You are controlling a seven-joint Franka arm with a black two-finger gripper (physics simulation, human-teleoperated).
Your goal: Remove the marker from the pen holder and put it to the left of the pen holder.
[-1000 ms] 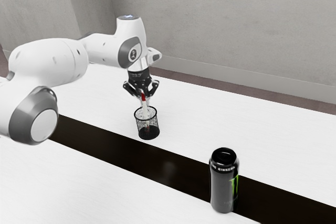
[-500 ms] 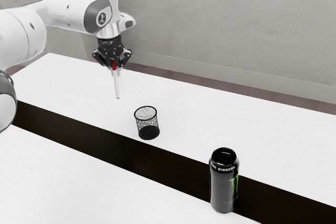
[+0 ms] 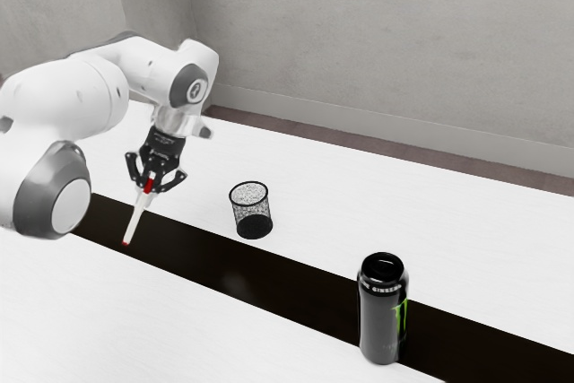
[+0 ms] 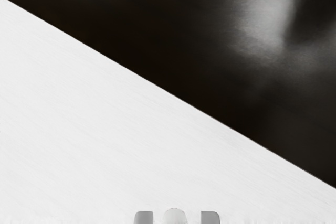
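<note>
Marker [image 3: 135,219] out of pen holder [image 3: 254,225] – pinched in gripper [image 3: 150,189].
Tilted, red part up btwn the fingertips, lower tip seen vs. dark strip [image 3: 215,262] – ext. view's left of holder, apart from it. Holder upright on white tabletop [image 3: 466,230]; blk can [image 3: 381,316] upright near strip's edge, toward ext. view's right, well apart from marker.

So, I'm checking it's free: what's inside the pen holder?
Nothing stands in the pen holder; its dark base shows through the mesh, which could hide something small lying there.
</note>
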